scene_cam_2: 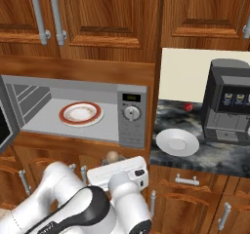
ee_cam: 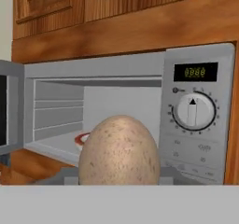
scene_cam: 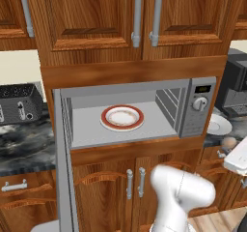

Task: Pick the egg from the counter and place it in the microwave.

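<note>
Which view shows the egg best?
Hand view: the egg sits large and centred, speckles clear, before the open microwave. Right base view gives a small part above the gripper; left base view a small glimpse at right.

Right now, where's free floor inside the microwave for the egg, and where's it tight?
Inside the microwave, the red-rimmed plate sits mid-floor. Bare grey floor lies left of it toward the ribbed left wall, right of it toward the control-panel side, and along the front lip. The strip behind the plate is narrow. The gripper holds the egg in front of the open cavity.
</note>
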Tool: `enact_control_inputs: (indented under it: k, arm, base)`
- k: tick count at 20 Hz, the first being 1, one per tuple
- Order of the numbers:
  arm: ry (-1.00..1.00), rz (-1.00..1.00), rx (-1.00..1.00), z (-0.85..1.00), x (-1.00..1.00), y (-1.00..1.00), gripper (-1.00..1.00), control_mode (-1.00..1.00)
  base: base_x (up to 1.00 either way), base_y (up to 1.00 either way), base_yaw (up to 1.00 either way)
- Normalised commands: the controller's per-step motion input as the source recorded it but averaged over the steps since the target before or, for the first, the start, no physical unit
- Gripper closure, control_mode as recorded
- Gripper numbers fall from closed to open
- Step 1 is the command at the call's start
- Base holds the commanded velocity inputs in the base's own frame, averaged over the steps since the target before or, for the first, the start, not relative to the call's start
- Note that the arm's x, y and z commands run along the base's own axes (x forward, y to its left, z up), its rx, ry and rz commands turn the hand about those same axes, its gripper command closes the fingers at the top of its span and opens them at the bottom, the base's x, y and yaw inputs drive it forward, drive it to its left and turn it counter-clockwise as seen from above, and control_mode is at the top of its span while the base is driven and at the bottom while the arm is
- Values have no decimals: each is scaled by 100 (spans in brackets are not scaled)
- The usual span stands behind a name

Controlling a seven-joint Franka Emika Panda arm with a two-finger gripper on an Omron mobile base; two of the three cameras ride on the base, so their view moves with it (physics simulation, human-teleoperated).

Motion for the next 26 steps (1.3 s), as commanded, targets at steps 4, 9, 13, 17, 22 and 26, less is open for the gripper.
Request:
enact_control_inputs:
  k: [4,9,13,17,22,26]
  arm:
    - [-5,-7,0,12,33,100,100,-100]
    - [-9,-7,0,-1,47,100,100,-100]
    - [-6,-5,0,0,47,100,100,-100]
    - [-6,-3,3,-16,21,100,100,-100]
    - [-5,-10,5,-14,36,100,100,-100]
    - [-10,-16,6,-10,41,100,100,-100]
  base:
    - [0,0,0]
    - [0,0,0]
    - [0,0,0]
    - [0,0,0]
    - [0,0,0]
    - [0,0,0]
